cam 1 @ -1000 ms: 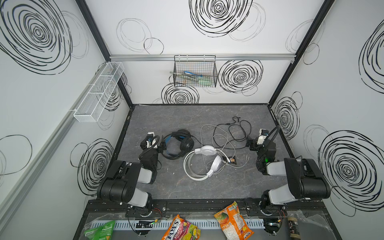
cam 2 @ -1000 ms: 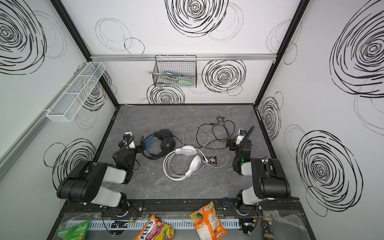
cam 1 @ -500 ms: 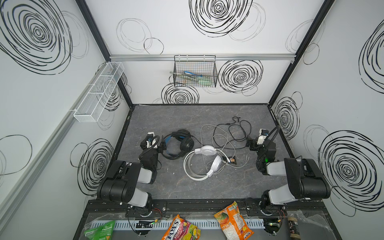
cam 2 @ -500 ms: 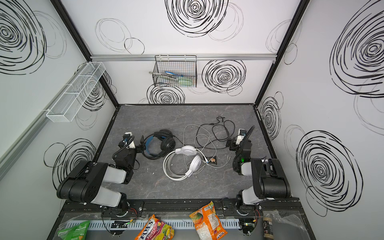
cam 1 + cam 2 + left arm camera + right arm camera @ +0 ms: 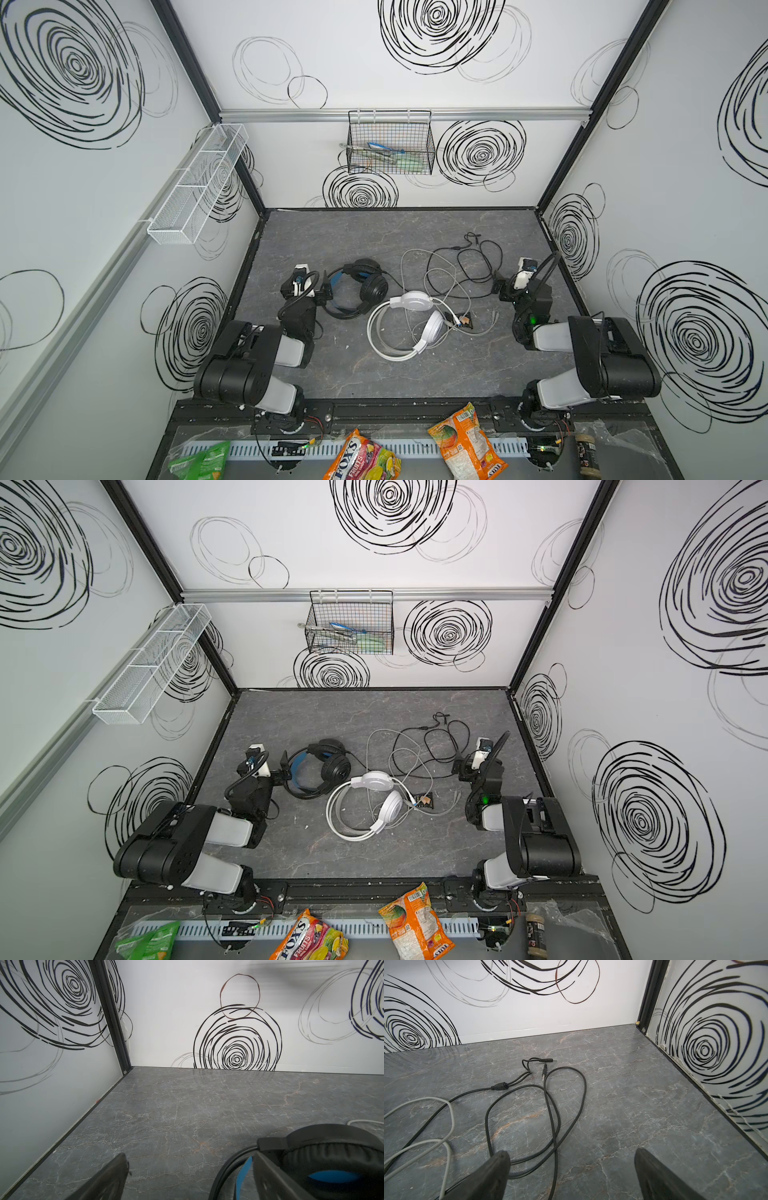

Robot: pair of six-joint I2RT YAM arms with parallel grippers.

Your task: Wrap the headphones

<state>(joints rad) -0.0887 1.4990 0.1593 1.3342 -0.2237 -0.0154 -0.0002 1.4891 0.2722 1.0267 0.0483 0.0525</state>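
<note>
Nothing moved: left end effector (image 5: 190,1159) and right end effector (image 5: 571,1155) gape empty; FOX'S FRUITS bag (image 5: 361,459) beyond worktop's (image 5: 353,249) front edge; basket (image 5: 424,141) holds oddments.

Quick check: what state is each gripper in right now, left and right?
Left gripper: open, holding nothing.
Right gripper: open, holding nothing.
</note>
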